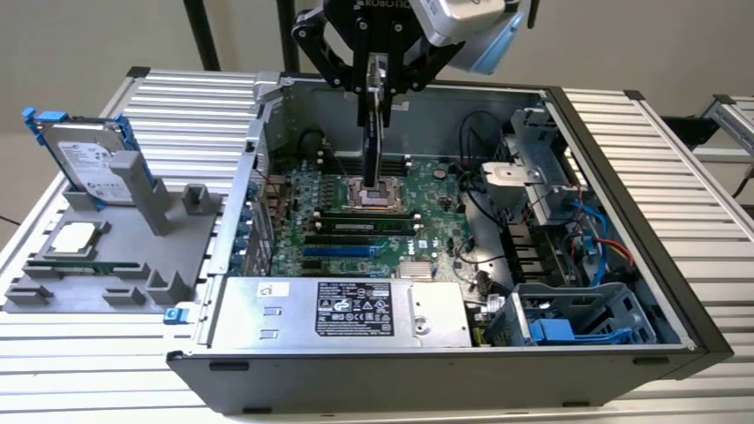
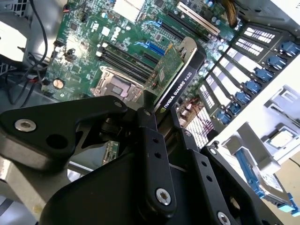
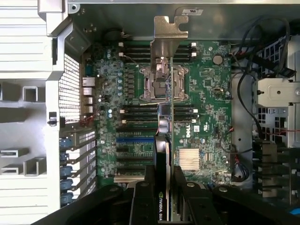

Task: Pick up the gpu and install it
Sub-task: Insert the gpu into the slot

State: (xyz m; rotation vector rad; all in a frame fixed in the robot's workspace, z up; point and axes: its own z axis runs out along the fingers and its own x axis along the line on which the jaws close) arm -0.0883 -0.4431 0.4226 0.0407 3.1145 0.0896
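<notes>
The gpu point(image 1: 373, 141) hangs edge-on, a thin green card with a black cover, and its silver bracket point(image 3: 168, 35) is at one end. My gripper point(image 1: 380, 81) is shut on its upper edge, above the open computer case point(image 1: 695, 340). The card's lower end hovers just over the CPU socket point(image 1: 380, 196) of the green motherboard point(image 1: 342, 243). In both wrist views the black fingers point(image 3: 142, 199) clamp the card point(image 3: 164, 140) from either side. In the second wrist view the gpu point(image 2: 176, 75) sticks out from the gripper point(image 2: 161, 119) toward the board.
A silver hard drive with blue rails point(image 1: 88, 159) stands in a grey holder point(image 1: 106, 265) at the exterior view's left, with a square CPU chip point(image 1: 73, 237) on it. Inside the case are a power supply point(image 1: 353, 309), cables point(image 1: 589, 238) and a drive cage point(image 1: 577, 322).
</notes>
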